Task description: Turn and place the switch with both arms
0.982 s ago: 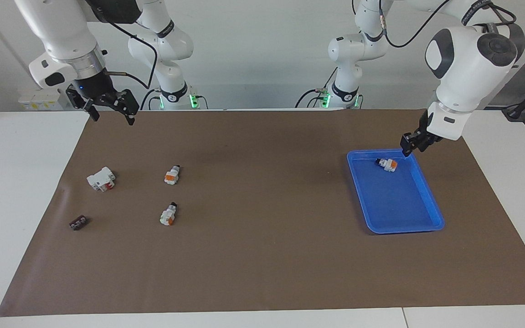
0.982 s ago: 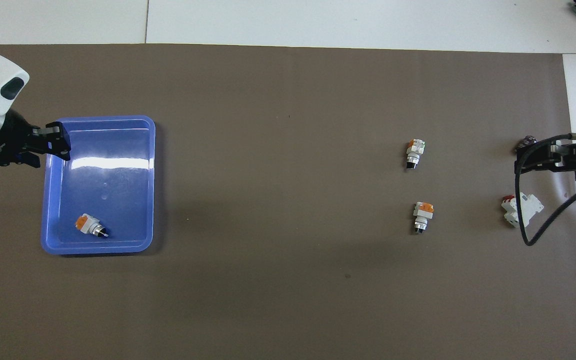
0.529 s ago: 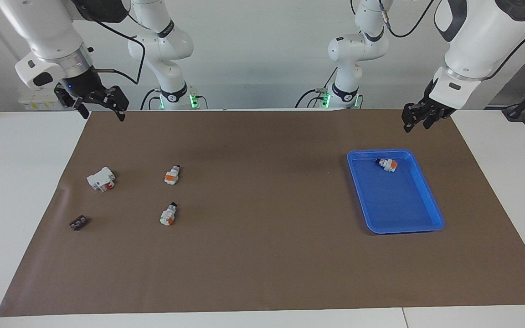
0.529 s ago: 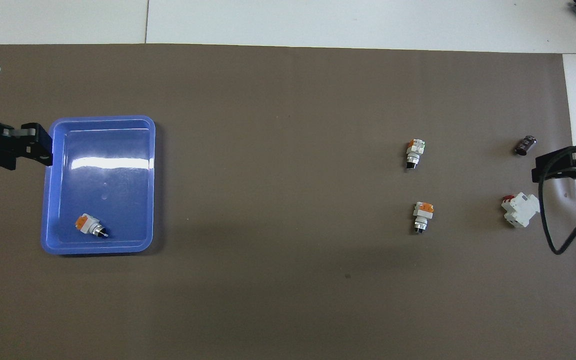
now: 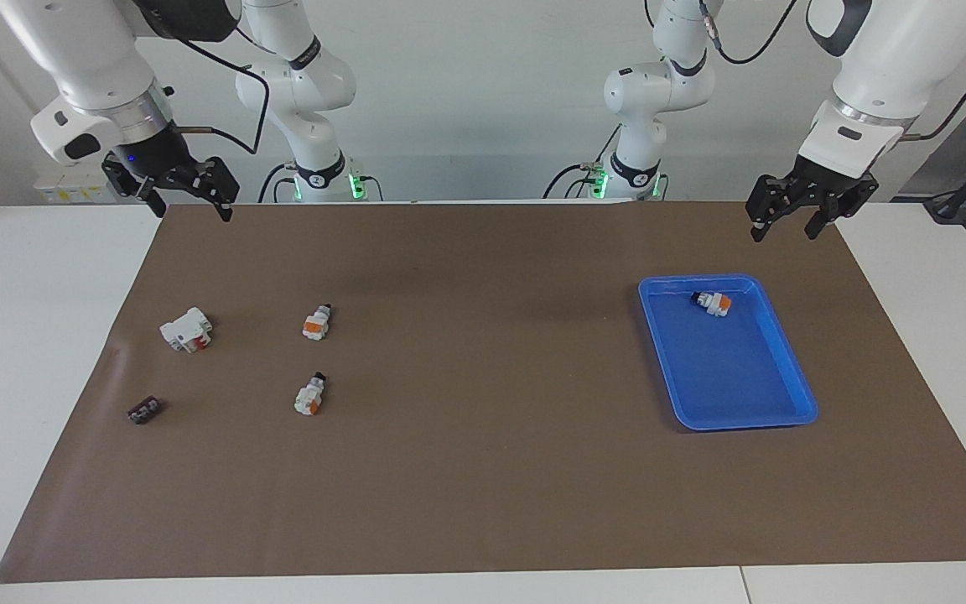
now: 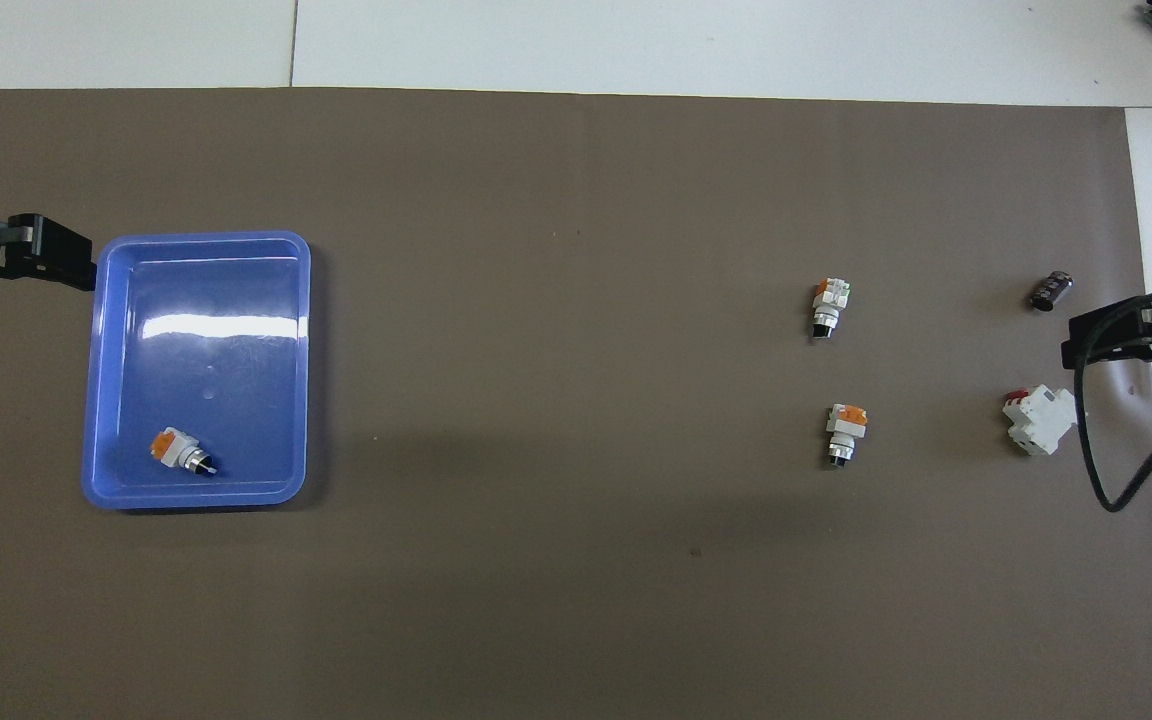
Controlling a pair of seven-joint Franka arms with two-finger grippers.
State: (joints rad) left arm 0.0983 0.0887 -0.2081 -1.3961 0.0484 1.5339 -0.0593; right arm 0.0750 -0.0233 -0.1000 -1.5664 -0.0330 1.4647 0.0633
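Note:
One switch (image 5: 713,302) lies on its side in the blue tray (image 5: 730,377), at the tray's end nearer the robots; it also shows in the overhead view (image 6: 179,452). Two more switches lie on the brown mat toward the right arm's end, one nearer the robots (image 5: 316,322) (image 6: 846,432) and one farther (image 5: 309,395) (image 6: 829,304). My left gripper (image 5: 783,226) hangs open and empty, raised over the mat clear of the tray. My right gripper (image 5: 188,205) hangs open and empty, high over the mat's corner at the right arm's end.
A larger white block with red (image 5: 186,329) and a small black block (image 5: 144,410) lie on the mat at the right arm's end. The brown mat (image 5: 483,470) covers most of the white table.
My left gripper has risen from the tray's rim and swung up toward the robots, turning so both fingers show apart. My right gripper has kept its height and drifted slightly toward its end of the table.

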